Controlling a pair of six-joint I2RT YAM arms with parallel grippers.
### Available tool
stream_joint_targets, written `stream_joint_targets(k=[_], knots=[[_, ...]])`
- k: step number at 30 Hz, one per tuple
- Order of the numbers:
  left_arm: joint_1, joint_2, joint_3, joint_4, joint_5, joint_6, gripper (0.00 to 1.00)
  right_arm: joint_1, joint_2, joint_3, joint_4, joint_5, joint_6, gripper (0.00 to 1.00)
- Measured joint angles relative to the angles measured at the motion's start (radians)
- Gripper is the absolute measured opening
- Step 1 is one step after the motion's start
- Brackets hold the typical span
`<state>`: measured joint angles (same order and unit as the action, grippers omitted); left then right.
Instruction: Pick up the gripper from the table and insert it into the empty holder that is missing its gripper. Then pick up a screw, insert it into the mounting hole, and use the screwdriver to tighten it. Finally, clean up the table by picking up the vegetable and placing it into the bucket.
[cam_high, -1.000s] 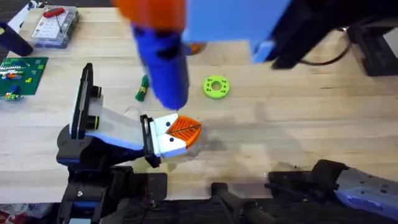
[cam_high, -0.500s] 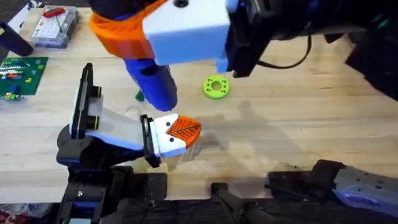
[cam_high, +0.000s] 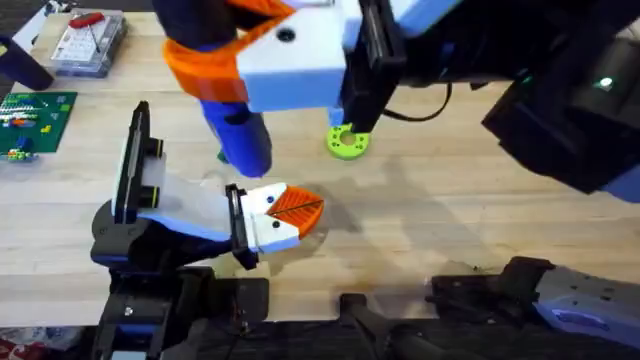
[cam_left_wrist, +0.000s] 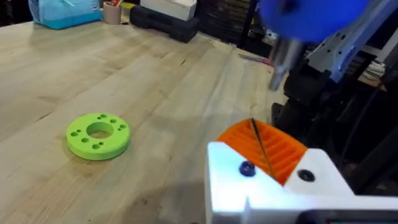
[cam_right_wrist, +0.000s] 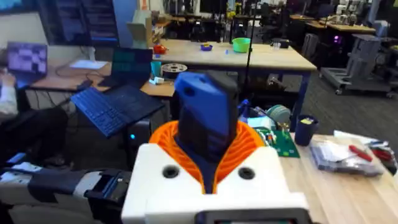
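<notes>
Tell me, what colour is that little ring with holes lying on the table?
Lime green; the ring shows best in the left wrist view.

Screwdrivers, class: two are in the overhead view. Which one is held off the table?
The blue screwdriver, gripped in the right gripper above the table; the small red-handled one lies on the clear box.

Vegetable (cam_high: 221, 155) mostly hidden behind the blurred, edge-cropped screwdriver (cam_high: 238, 135) overhead.

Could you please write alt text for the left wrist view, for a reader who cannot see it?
A blue screwdriver hangs tip-down above an orange ribbed finger piece set in a white holder. A lime-green ring disc lies apart on the wooden table.
</notes>
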<state>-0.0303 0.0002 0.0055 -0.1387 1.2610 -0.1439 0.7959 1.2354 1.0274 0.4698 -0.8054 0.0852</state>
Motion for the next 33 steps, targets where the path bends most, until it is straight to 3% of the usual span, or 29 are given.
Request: stream_joint_targets(k=[33], knots=[[0.000,0.000,0.000,0.000,0.000,0.000,0.019,-0.004,0.002,-0.098,0.051,-0.004,0.023,0.051]])
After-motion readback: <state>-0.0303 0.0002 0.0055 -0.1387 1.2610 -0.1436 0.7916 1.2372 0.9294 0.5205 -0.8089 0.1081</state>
